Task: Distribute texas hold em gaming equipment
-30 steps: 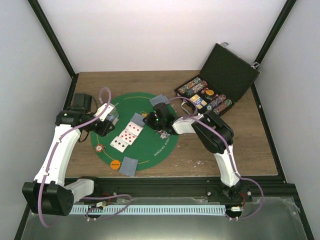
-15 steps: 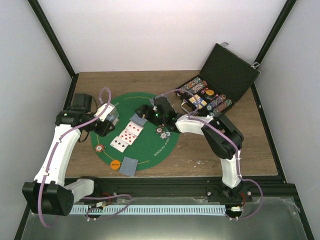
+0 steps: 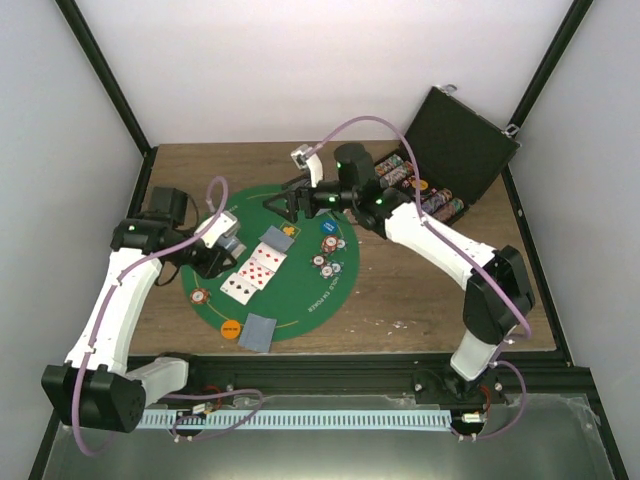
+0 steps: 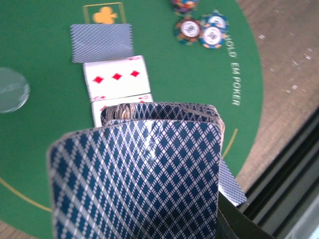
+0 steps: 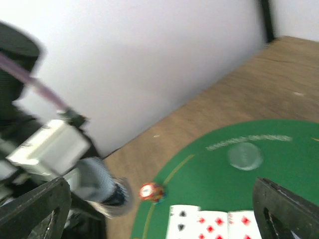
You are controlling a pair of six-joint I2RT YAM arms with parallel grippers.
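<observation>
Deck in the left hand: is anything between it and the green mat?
Nothing visible does. The left hand holds the deck over the mat, where face-up cards lie nearby. The right hand is open at the mat's far edge, apart from the deck.

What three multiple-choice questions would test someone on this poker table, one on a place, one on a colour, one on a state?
1. Where is the black case? A in the middle of the mat; B on the table, right of the green mat; C on the floor.
2. Colour of the flat disc at the mat's near edge? A white; B purple; C orange.
3. The right gripper is: A open and empty; B shut and empty; C shut on something.
Answers: 1 B, it stands on bare wood; 2 C, orange from above; 3 A, fingers wide apart, nothing between.
</observation>
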